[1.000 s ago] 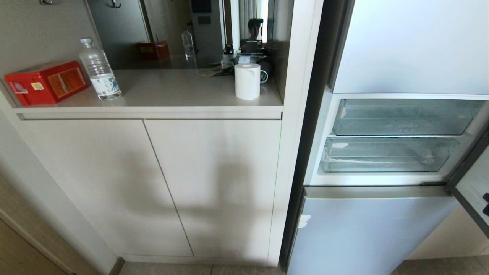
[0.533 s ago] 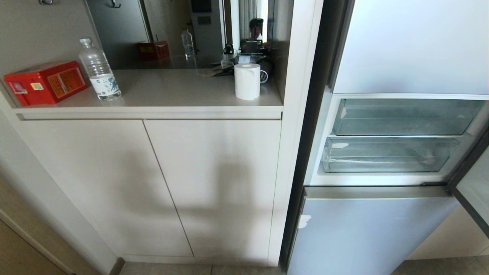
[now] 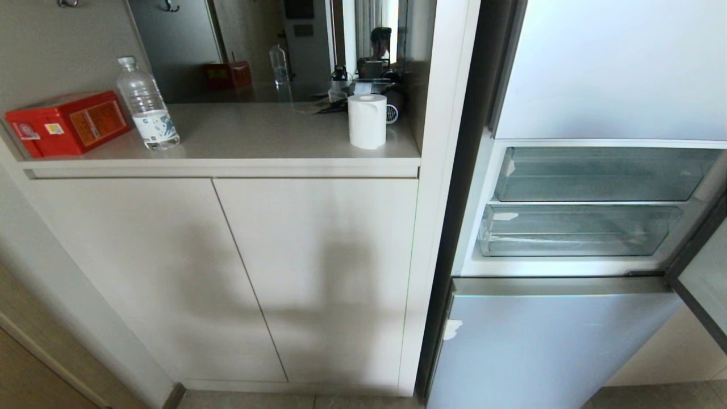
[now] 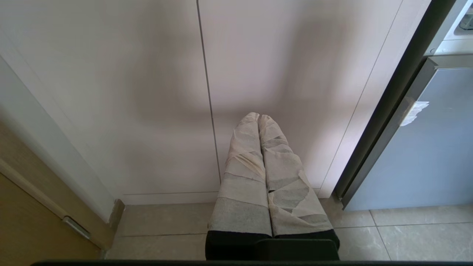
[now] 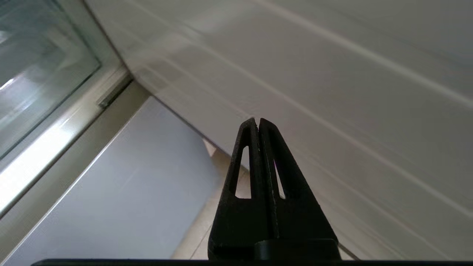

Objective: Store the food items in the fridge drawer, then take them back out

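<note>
This looks like a home kitchen nook: a tall fridge (image 3: 602, 74) stands open beside built-in pale cabinets (image 3: 227, 272) under a counter (image 3: 244, 133). On it sit a water bottle (image 3: 146, 105), a red box (image 3: 68, 122) and a paper roll (image 3: 367, 120). The floor (image 4: 406, 236) is tiled.

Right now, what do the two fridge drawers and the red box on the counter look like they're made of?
Upper drawer and lower fridge drawer: clear, glossy plastic by the look; you can see through the fronts. Red box: possibly printed tin or card; smooth, labelled faces, can't tell which.
</note>
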